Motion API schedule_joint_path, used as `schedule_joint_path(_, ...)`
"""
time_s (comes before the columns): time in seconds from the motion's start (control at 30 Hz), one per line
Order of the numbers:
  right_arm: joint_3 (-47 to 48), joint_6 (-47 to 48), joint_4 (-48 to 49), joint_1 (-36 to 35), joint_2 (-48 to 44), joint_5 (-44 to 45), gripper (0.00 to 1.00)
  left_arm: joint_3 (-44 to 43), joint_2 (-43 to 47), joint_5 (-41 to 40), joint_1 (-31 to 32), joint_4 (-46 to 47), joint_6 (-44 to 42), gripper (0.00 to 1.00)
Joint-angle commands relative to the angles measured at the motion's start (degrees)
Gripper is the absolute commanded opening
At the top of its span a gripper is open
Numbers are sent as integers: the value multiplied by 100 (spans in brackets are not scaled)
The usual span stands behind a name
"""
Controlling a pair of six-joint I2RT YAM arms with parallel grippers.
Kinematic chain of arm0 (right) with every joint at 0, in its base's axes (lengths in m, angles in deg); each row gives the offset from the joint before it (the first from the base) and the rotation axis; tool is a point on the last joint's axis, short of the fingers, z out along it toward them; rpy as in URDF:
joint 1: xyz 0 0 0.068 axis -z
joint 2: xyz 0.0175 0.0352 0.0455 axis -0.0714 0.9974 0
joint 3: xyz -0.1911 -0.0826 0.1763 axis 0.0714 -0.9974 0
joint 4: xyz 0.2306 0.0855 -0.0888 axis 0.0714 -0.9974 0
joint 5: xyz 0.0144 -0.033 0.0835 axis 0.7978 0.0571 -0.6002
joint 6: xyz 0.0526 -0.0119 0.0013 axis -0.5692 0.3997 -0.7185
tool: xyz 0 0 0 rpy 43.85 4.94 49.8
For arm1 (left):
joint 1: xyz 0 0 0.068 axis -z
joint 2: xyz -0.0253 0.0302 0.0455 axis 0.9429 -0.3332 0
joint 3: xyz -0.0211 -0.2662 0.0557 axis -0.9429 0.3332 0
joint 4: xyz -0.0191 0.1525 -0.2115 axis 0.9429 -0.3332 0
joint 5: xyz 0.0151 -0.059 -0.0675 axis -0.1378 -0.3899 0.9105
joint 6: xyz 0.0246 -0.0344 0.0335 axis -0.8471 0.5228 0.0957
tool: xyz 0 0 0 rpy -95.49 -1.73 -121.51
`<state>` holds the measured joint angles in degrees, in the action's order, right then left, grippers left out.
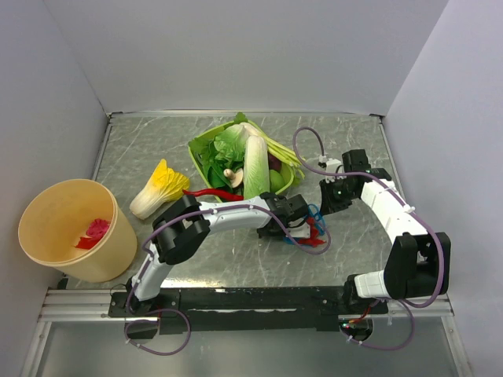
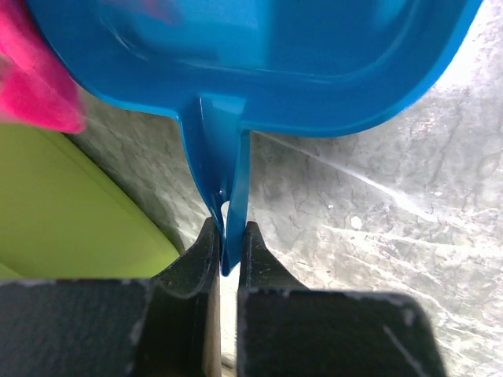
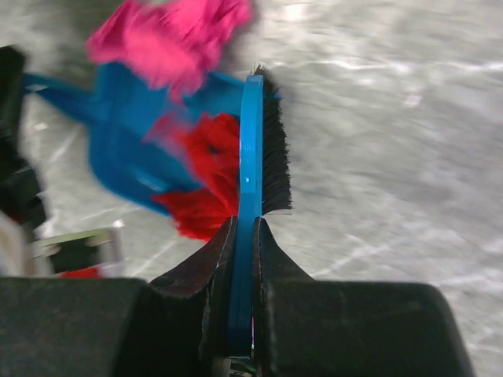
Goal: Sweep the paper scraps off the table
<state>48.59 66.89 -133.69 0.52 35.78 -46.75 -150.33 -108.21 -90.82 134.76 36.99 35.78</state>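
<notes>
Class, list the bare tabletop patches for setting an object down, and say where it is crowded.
Bare grey-green marble table lies at the far-left corner behind the round tan bucket, and along the near edge between the arm bases. Crowded: around the green vegetable basket.

Red and magenta-pink paper scraps (image 3: 206,181) are seen bunched against the blue dustpan (image 3: 118,157); a few more are seen inside the tan bucket (image 1: 47,236). The table (image 1: 236,267) is grey-green, marbled with thin white veins.
</notes>
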Motion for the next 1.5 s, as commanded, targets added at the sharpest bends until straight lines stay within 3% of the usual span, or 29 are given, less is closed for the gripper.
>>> schedule_joint_path(0.0,-40,-230,-486,-109,-105,-725,0,-210,-63,-39,29,195,78,1)
schedule_joint_path(0.27,153,-239,-865,-100,-465,-1429,0,-149,25,118,11,125,210,1)
schedule_joint_path(0.7,1067,367,-1472,-29,-922,-384,0,967,1202,768,-200,302,61,1)
schedule_joint_path(0.83,990,464,-885,-21,-922,-16,0,1275,1677,997,-209,4,-18,1)
schedule_joint_path(1.07,532,850,653,-20,-633,802,0,1398,1687,954,-253,-814,139,1)
schedule_joint_path(1.47,532,358,1174,-187,431,347,0,1749,1686,199,-411,-868,737,1)
